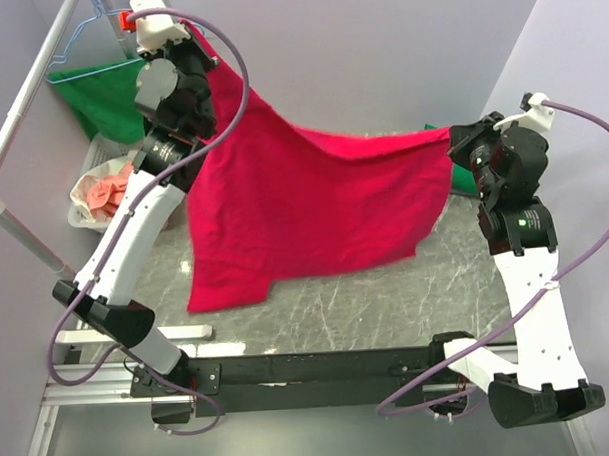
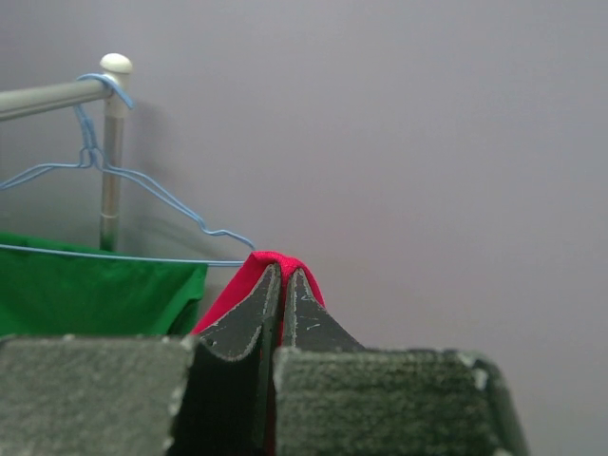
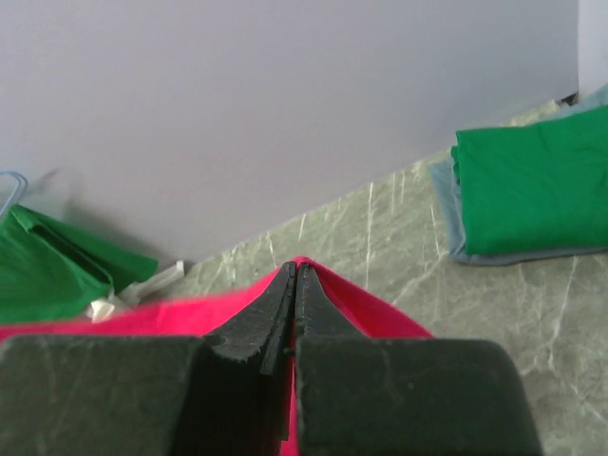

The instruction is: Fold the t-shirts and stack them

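red t-shirt [image 1: 314,208]: matt soft cloth | table [image 1: 387,305]: smooth marbled stone-look | hanger [image 2: 90,152]: thin blue wire, perhaps coated metal | rail [image 2: 47,95]: dull metal

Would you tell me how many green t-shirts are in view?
2. One green t-shirt hangs by the rack at the far left; the other lies folded on a grey t-shirt at the right. More may be hidden behind the raised red t-shirt.

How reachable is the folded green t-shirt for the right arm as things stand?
Probably not yet: the right gripper is shut on the red t-shirt, holding it stretched with the left gripper. The folded green t-shirt lies nearby, uncovered, so the way looks free once it lets go.
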